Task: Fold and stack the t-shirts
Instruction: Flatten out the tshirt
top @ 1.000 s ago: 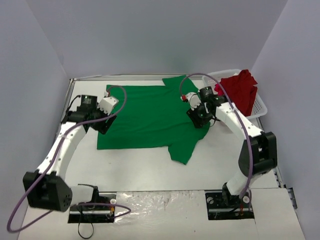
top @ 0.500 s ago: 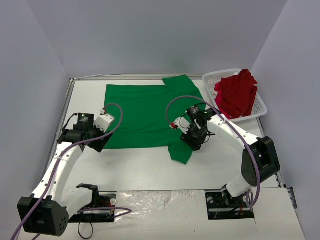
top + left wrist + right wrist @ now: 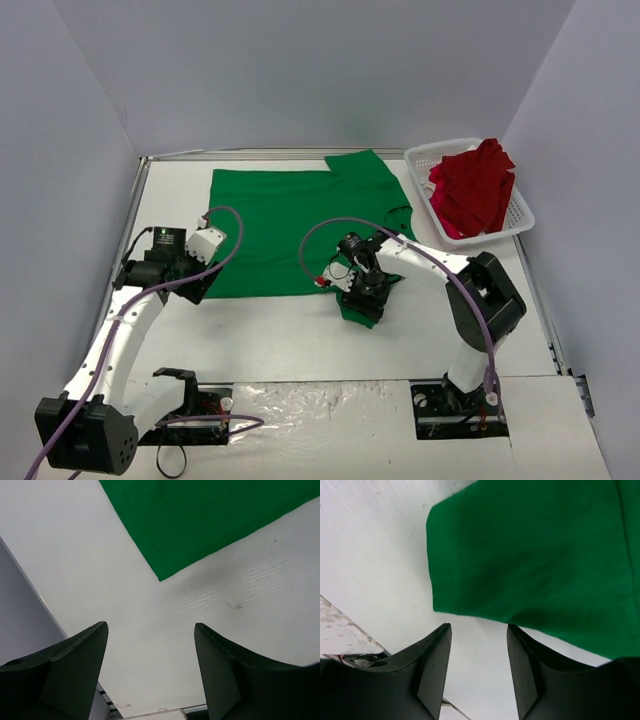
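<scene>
Green t-shirt [image 3: 290,225]: we see it spread flat on the white bench [image 3: 270,340], reaching from the middle toward 12 o'clock in the top view. One sleeve points to 1 o'clock and the other to 5 o'clock.
Red t-shirt [image 3: 475,190]: it sits bunched up in the white lattice basket [image 3: 430,152] at the bench's 2 o'clock corner, and part of it rises above the rim.
Left pincer [image 3: 150,640]: we find it released, its two dark fingers [image 3: 75,670] standing well apart with only bare bench between them. It hangs at the 8 o'clock corner of the green t-shirt. In its wrist view that corner's tip lies just ahead of the fingers, toward 12 o'clock, and touches neither.
Right pincer [image 3: 477,635]: it is released too, and we see nothing caught between its fingers. It hovers at the green t-shirt's 5 o'clock sleeve. In its wrist view the sleeve's free end lies just beyond the fingertips, with white bench in the gap.
Arms: in the top view the left arm reaches in from 7 o'clock and the right arm bends in from 5 o'clock.
</scene>
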Controlling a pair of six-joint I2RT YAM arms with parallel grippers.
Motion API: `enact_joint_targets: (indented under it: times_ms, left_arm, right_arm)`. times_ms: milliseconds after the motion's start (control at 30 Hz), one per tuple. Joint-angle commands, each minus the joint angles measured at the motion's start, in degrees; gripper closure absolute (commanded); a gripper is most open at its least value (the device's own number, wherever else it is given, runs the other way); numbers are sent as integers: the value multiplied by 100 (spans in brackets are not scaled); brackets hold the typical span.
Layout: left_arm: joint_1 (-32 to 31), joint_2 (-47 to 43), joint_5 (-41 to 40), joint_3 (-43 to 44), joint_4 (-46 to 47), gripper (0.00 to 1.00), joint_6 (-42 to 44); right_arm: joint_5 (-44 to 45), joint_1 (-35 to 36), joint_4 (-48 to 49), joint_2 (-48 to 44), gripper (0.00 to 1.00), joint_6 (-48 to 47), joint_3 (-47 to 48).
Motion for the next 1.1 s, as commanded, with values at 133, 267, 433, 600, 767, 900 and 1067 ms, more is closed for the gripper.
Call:
enact_joint_targets:
  times_ms: [133, 267, 433, 600, 767, 900, 1067]
  left_arm:
    - [62, -100, -100, -9, -26, 32, -63]
    - [71, -100, -100, -9, -18, 31, -55]
    - [71, -118, -135, -45, 18, 31, -37]
    - [62, -161, -126, -71, 35, 32, -20]
    - [71, -179, -135, -115, 105, 31, 24]
    - [70, -153, -153, -141, 176, 32, 51]
    - [71, -205, -144, -159, 176, 32, 59]
  right_arm:
    - [118, 88, 66, 442, 54, 112, 211]
    - [73, 246, 66, 592, 53, 147, 272]
    - [319, 369, 180, 767, 69, 262, 158]
    - [390, 360, 189, 698, 100, 314, 79]
    - [486, 352, 93, 259, 100, 350, 35]
    - [556, 325, -30, 82, 100, 385, 70]
    - [618, 255, -223, -190, 100, 429, 272]
